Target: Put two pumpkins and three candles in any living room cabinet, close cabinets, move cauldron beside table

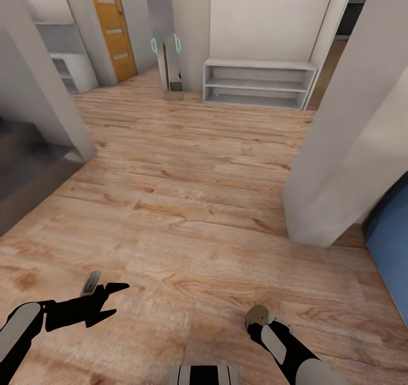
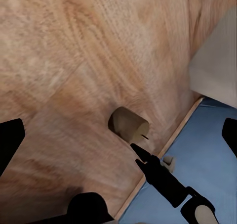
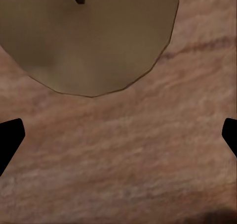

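On the wide wood floor (image 1: pixel 187 164), the right end effector (image 3: pixel 118 135), fingers spread apart, hovers beside an upright candle (image 3: pixel 89 36), seemingly light, rigid, best pinched across its round sides, while the left end effector (image 1: pixel 110 300) also gapes.

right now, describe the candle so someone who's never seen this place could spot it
Start on the plank wood floor and follow it toward the blue surface at its edge. Just ahead of the open right gripper is the candle, a squat grey-brown stub with a dark wick, duller than the pale planks.
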Controlling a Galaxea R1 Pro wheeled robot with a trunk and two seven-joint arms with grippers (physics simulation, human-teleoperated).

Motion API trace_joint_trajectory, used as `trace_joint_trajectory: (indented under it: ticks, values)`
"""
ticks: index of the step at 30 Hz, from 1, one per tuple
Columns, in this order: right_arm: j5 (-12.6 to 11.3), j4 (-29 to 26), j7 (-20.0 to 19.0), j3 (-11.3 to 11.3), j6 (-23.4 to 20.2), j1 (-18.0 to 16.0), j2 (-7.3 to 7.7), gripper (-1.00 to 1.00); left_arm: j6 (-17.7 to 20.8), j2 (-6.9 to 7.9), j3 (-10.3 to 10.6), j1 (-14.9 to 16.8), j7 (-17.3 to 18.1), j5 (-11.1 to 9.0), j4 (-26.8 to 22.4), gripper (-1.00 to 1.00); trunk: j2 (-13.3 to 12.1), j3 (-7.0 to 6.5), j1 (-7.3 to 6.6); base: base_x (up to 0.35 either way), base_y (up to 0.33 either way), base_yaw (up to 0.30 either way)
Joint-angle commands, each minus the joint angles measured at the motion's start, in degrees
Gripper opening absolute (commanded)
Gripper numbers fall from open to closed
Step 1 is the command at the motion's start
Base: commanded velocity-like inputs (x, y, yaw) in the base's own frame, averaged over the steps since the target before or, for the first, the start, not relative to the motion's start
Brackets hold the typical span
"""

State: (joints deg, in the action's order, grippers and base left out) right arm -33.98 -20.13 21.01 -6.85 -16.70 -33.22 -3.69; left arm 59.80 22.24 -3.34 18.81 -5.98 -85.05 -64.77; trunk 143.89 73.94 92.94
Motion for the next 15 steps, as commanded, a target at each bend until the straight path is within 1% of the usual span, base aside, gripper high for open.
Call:
trace_joint_trajectory:
  ticks: [1, 6, 9, 11, 13, 15]
  values:
    - [0.0, 0.0, 0.0, 0.0, 0.0, 0.0, 0.00, 1.00, 0.0, 0.00, 0.0, 0.0, 0.0, 0.0, 0.0, 1.00, 0.0, 0.23, 0.02, 0.000, 0.000, 0.000]
    - [0.3, 0.0, 0.0, 0.0, 0.0, 0.0, -0.04, 1.00, 0.0, 0.02, 0.0, 0.0, 0.0, 0.0, 0.0, 1.00, 0.0, 0.23, 0.02, 0.000, 0.000, 0.000]
    - [1.7, 0.0, 0.0, 0.1, 0.0, 0.0, -0.07, 1.00, 0.0, 0.02, 0.0, 0.0, 0.0, 0.0, 0.0, 1.00, 0.0, 0.23, 0.02, 0.000, 0.000, 0.000]
    - [3.2, 0.0, 0.0, 0.1, -0.1, 0.0, -0.08, 1.00, 0.0, 0.04, 0.0, 0.0, 0.0, 0.0, 0.0, 1.00, 0.0, 0.23, 0.02, 0.023, 0.003, 0.000]
    - [4.2, 0.0, 0.0, 0.2, -0.1, 0.0, -0.09, 1.00, 0.0, 0.03, 0.0, 0.0, 0.0, 0.0, 0.0, 1.00, 0.0, 0.23, 0.02, 0.165, 0.046, 0.000]
    - [4.5, 0.0, 0.0, 0.2, -0.1, 0.0, -0.09, 1.00, 0.0, 0.02, 0.0, 0.0, 0.0, 0.0, 0.0, 1.00, 0.0, 0.23, 0.02, 0.182, 0.033, 0.000]
